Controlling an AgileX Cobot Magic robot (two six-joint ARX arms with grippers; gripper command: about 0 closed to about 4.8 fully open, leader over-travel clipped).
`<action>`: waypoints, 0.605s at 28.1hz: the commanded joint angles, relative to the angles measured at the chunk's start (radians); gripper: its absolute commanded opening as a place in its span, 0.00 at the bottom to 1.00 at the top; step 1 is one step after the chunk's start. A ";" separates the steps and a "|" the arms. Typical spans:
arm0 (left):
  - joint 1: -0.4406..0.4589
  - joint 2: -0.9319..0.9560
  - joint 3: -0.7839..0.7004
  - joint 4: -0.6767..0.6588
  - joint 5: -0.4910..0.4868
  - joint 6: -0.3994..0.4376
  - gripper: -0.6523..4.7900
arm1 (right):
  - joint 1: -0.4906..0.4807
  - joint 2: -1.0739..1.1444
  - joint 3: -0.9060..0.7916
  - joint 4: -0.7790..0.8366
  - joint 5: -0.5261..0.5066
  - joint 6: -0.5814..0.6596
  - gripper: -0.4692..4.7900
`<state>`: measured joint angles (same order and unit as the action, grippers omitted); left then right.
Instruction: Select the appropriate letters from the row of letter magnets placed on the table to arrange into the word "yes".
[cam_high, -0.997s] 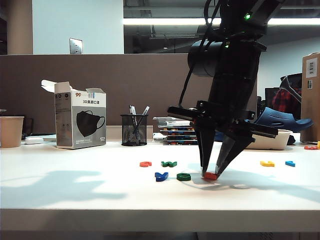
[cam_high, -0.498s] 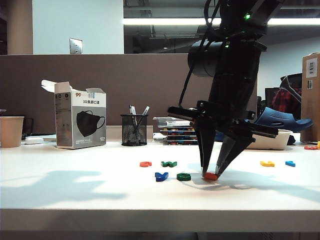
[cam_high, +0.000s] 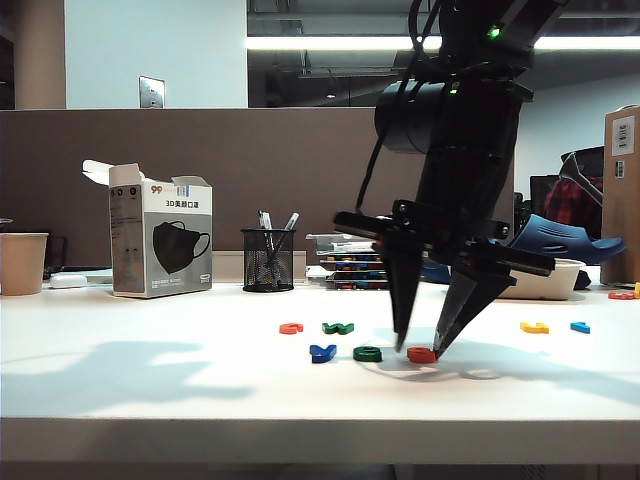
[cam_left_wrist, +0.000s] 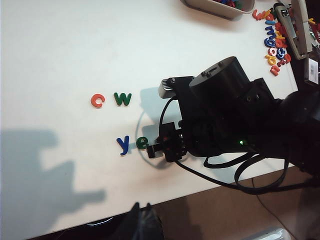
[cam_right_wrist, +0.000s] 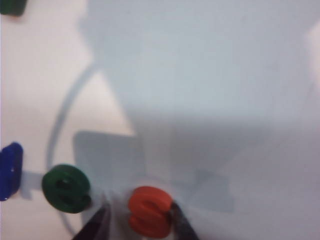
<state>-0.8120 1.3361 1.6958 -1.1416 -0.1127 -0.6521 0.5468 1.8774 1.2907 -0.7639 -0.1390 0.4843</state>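
On the white table a dark blue y, a green e and an orange-red s lie side by side. My right gripper points down over the s, open, one finger apart from it and the other close beside it. The right wrist view shows the s lying flat between the fingertips, with the e and y beside it. My left gripper hangs shut and empty over the table's front edge, away from the y and e.
An orange-red c and a dark green w lie behind the word; yellow and light blue letters lie to the right. A mask box, pen holder and paper cup stand at the back.
My right gripper's fingers have spread apart, letting go of the orange-red s, which stays on the table right of the green e. The arm itself has kept still.
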 joint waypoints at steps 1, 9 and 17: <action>0.001 -0.003 0.004 0.006 0.000 -0.003 0.11 | 0.000 0.011 0.002 -0.019 0.014 -0.008 0.39; 0.001 -0.003 0.004 0.006 0.000 -0.003 0.11 | 0.000 0.010 0.072 -0.050 0.014 -0.022 0.43; 0.001 -0.003 0.004 0.006 0.000 -0.003 0.11 | 0.000 -0.024 0.118 -0.082 0.037 -0.034 0.43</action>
<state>-0.8120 1.3361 1.6958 -1.1419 -0.1127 -0.6521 0.5461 1.8744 1.4029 -0.8429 -0.1154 0.4538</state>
